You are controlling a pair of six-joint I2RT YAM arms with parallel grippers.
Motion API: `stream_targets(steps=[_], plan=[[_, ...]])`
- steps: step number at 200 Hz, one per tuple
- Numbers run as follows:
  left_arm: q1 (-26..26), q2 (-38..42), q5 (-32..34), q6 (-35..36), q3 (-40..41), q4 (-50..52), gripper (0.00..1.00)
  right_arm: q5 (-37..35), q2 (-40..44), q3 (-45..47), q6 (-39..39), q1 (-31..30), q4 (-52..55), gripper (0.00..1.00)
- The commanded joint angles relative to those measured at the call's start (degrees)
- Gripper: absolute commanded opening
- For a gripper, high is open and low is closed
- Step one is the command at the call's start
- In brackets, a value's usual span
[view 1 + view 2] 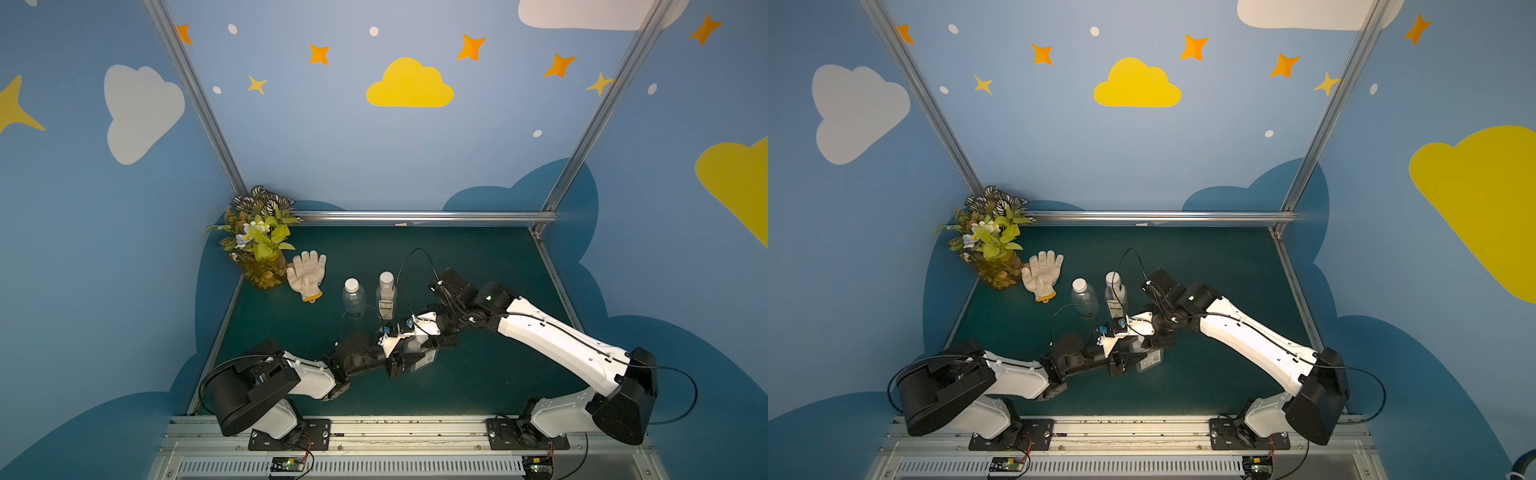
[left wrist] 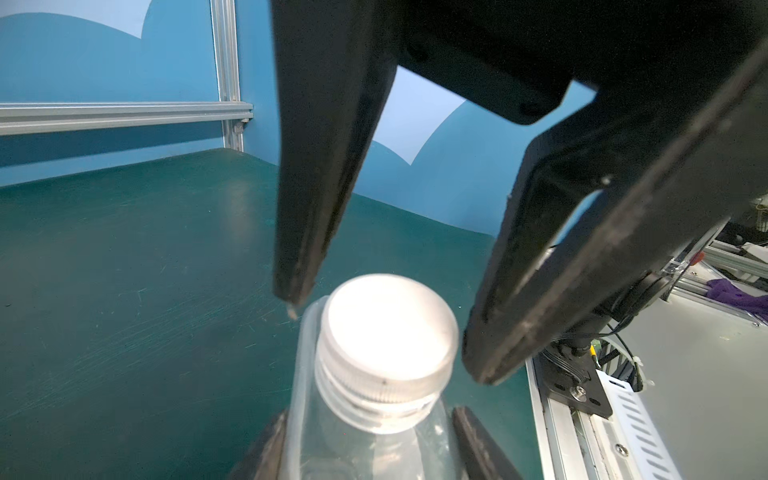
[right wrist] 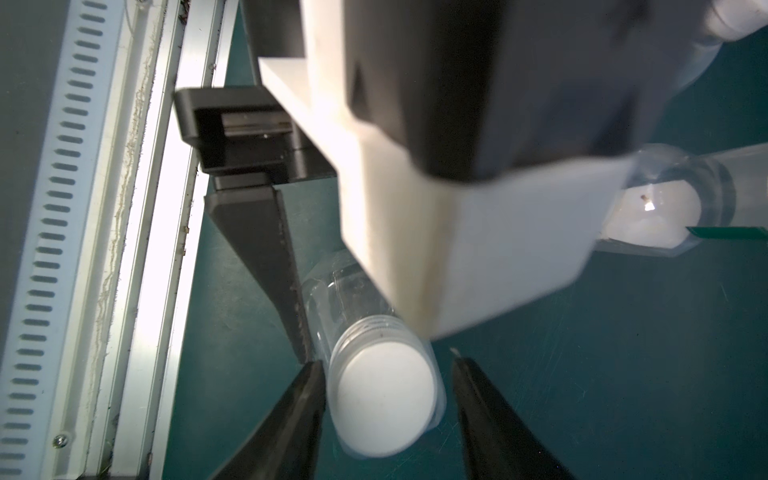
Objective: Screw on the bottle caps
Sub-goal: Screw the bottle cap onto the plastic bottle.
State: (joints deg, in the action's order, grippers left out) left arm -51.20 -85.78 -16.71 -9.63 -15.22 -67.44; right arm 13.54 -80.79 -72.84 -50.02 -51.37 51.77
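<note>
Caps, white, three in all. One cap [image 2: 388,332] sits on the neck of the flat bottle [image 2: 365,453], between the right fingers [image 2: 316,187]. These are spread, one close against the cap's rim and the other just clear of it. The left fingers [image 2: 476,444] pinch that bottle's body below the neck.

Both wrist views show this cap. In both top views it is hidden under the right wrist, and only the bottle's label [image 1: 426,363] shows.

The top views show:
- a cap [image 1: 351,284] on the round bottle [image 1: 354,299]
- a cap [image 1: 386,277] on the slim bottle [image 1: 386,301]

Both bottles stand upright on the table [image 1: 478,270], beyond the fingers and apart from them. A glove [image 1: 307,274] and a plant [image 1: 257,237] lie farther off.

The print on the flat and slim bottles' labels is too small to read.
</note>
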Motion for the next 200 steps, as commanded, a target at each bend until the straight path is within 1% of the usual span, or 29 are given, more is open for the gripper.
stream_targets(steps=[1,57,75,98,129,145,183,200], plan=[[0.0,-1.7,-1.9,-1.4,0.9,5.4,0.03,0.3,-0.5,0.5,0.6,-0.3,1.7,0.55],[0.1,-1.8,-2.0,-1.5,0.8,5.4,0.03,0.3,-1.0,1.0,1.1,-0.4,2.2,0.51],[0.1,-1.8,-2.0,-1.5,0.8,5.4,0.03,0.1,-1.1,1.2,1.4,-0.5,2.3,0.48],[0.0,-1.8,-2.0,-1.5,0.9,5.4,0.04,-0.2,-1.3,1.6,1.6,-0.6,2.4,0.42],[0.1,-1.7,-1.9,-1.6,0.9,5.3,0.04,-1.2,-1.7,1.8,2.1,-1.2,2.7,0.29],[0.2,-1.8,-1.9,-1.6,1.0,5.3,0.03,-1.5,-2.2,1.4,2.3,-1.6,3.6,0.26],[0.1,-2.0,-1.7,-1.7,1.0,5.2,0.04,-7.2,-2.7,1.7,8.7,-4.4,3.0,0.18],[0.2,-2.1,-1.6,-1.8,1.0,5.0,0.04,-9.9,-2.5,2.1,12.6,-5.4,1.5,0.11]])
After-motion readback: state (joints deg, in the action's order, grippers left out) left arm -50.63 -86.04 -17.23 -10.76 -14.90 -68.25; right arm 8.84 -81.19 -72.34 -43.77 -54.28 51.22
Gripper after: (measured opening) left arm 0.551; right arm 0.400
